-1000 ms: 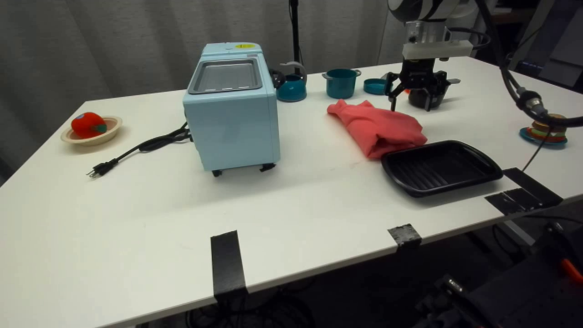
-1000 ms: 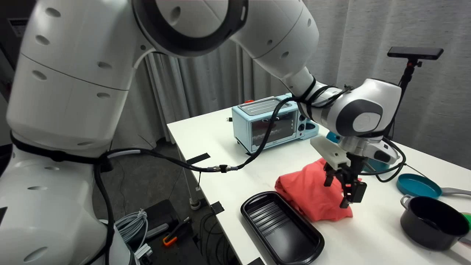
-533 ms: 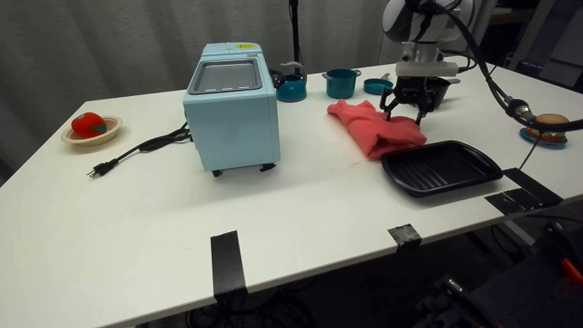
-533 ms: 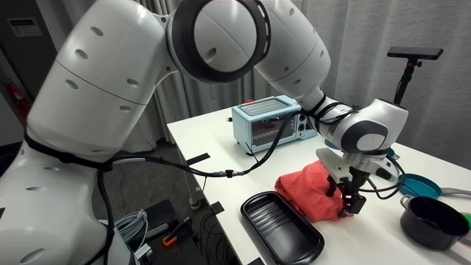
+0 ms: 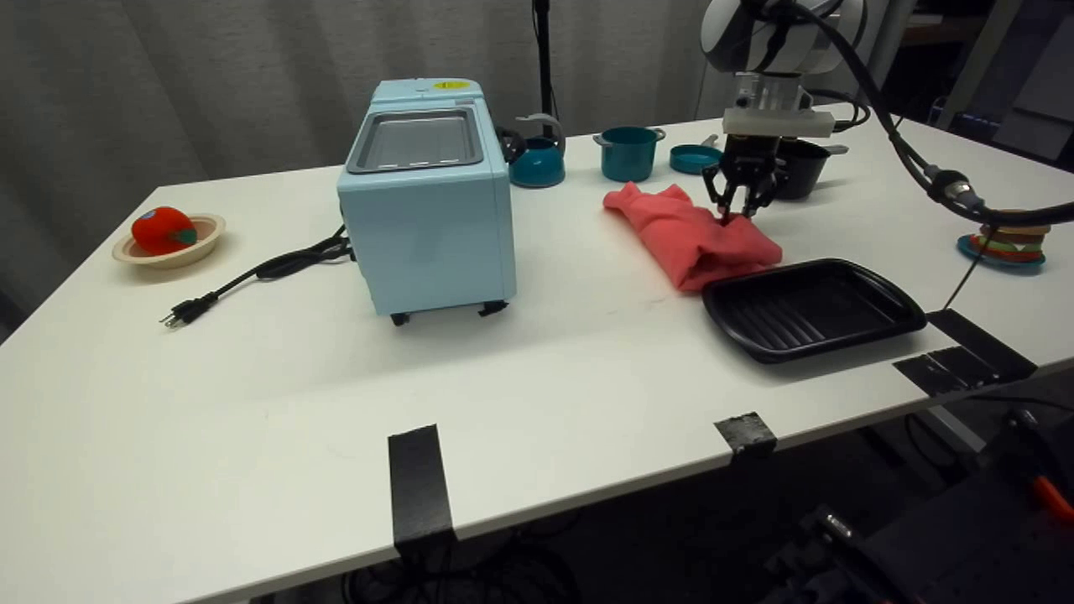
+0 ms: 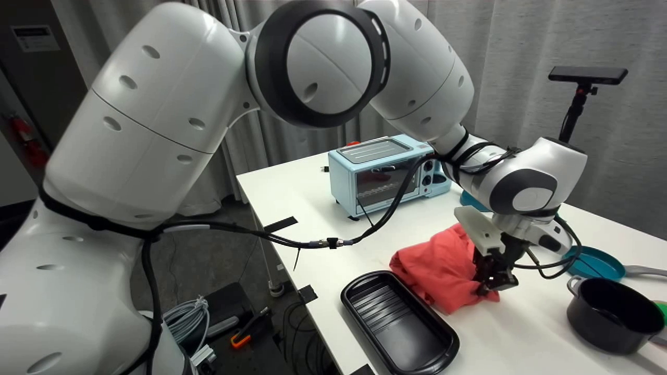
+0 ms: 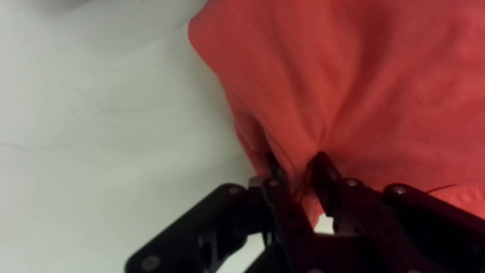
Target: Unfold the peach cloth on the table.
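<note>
The peach cloth [image 5: 684, 239] looks coral red and lies bunched and folded on the white table [image 5: 545, 377], beside a black tray. In both exterior views my gripper [image 5: 733, 220] reaches down to the cloth's far edge, fingertips at the fabric. Seen from the wrist view, a fold of cloth [image 7: 379, 94] gathers into creases between the two fingers of my gripper [image 7: 298, 161], which have drawn together on it. Part of the left finger is hidden behind the fabric. The cloth [image 6: 435, 271] otherwise rests flat-bottomed on the table.
The black tray [image 6: 398, 320] touches or nearly touches the cloth's near side. A dark pot [image 6: 615, 315] and a teal pan [image 6: 594, 263] stand beyond the gripper. A blue toaster oven [image 5: 428, 226], teal pot [image 5: 629, 155] and teal kettle [image 5: 537, 164] are farther off.
My gripper has come down onto the cloth and its fingers have moved from wide apart to close together, pinching up a fold near the far edge. The cloth's edge has drawn in slightly.
</note>
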